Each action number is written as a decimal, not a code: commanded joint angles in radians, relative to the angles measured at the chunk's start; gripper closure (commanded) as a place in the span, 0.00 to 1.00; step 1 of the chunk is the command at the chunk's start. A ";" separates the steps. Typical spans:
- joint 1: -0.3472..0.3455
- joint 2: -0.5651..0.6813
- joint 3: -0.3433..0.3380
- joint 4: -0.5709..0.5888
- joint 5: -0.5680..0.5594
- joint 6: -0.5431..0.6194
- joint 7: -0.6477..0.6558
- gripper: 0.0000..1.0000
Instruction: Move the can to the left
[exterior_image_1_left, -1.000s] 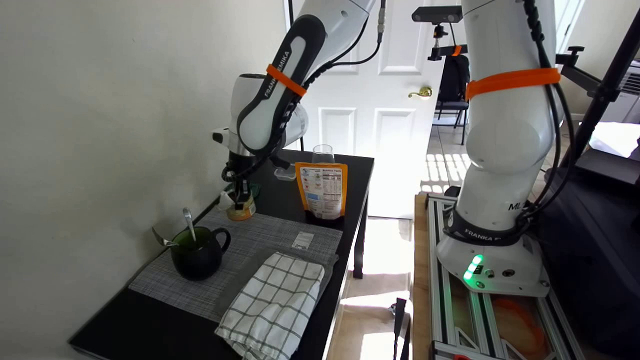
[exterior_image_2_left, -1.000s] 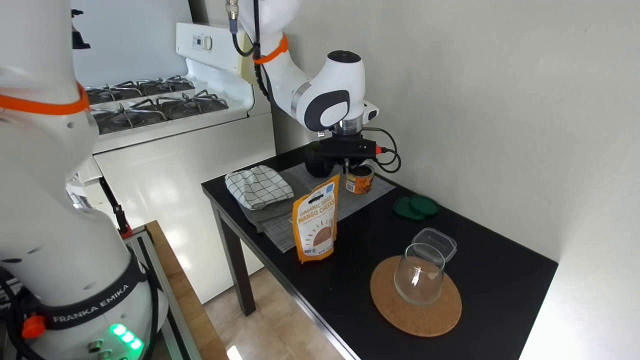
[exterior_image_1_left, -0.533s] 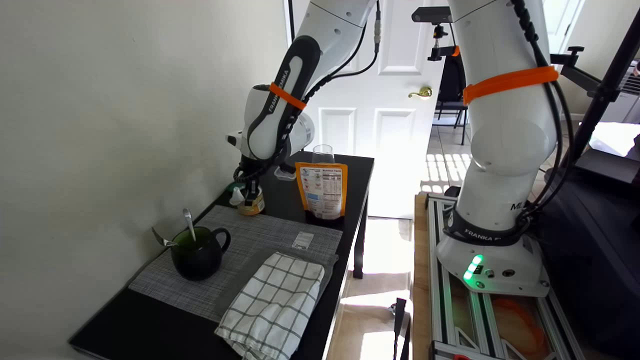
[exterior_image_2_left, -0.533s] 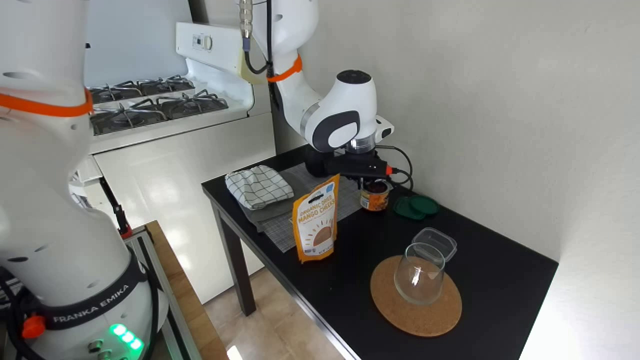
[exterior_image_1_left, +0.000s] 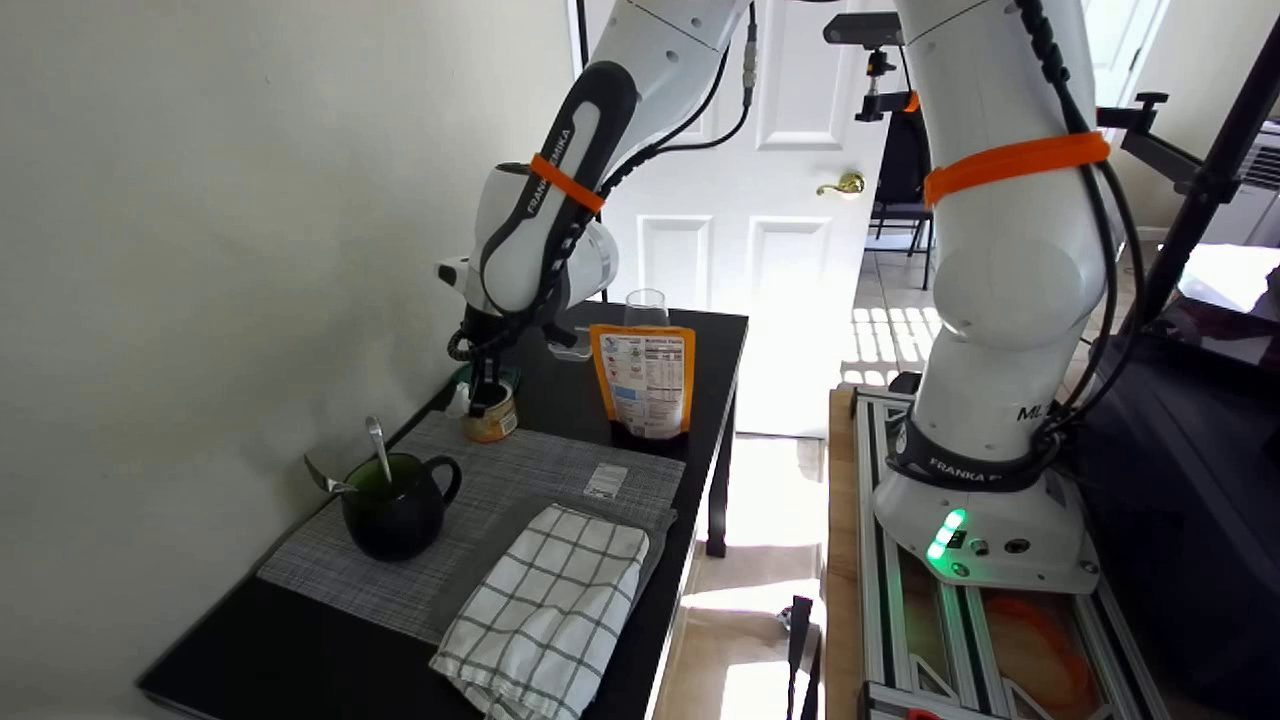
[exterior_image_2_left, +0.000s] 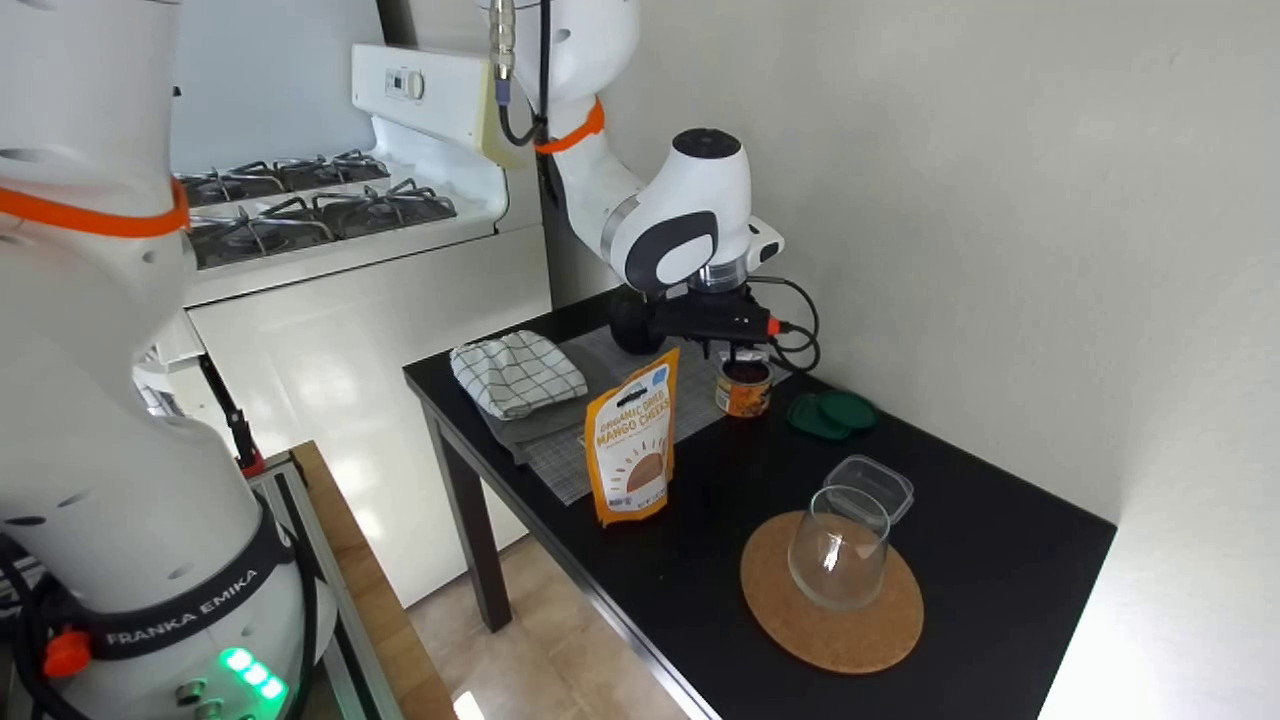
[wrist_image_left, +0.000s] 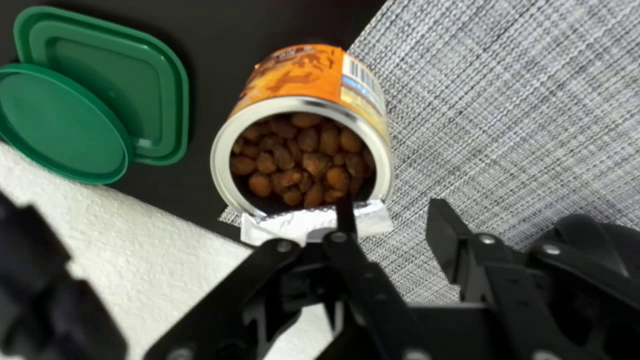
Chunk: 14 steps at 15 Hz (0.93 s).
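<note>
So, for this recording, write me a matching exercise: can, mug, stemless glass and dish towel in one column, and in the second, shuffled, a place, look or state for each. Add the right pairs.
1. Can
2. Mug
3. Stemless glass
4. Dish towel

A. White with a dark grid pattern
B. On a round cork mat
C. Open, with brown nut-like pieces inside
D. Holding two silvery utensils

Right pairs: 1-C, 2-D, 3-B, 4-A

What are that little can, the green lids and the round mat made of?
Can: likely metal, its bare rim silvery and shiny. Green lids: probably plastic, smooth with moulded ridges. Round mat: perhaps cork, judging by its matte, tan-brown surface.
</note>
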 joint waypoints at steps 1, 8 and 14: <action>-0.096 -0.141 0.108 -0.122 0.026 -0.025 -0.068 0.27; -0.209 -0.202 0.258 -0.177 0.000 0.047 -0.222 0.00; -0.206 -0.192 0.250 -0.171 0.000 0.047 -0.220 0.00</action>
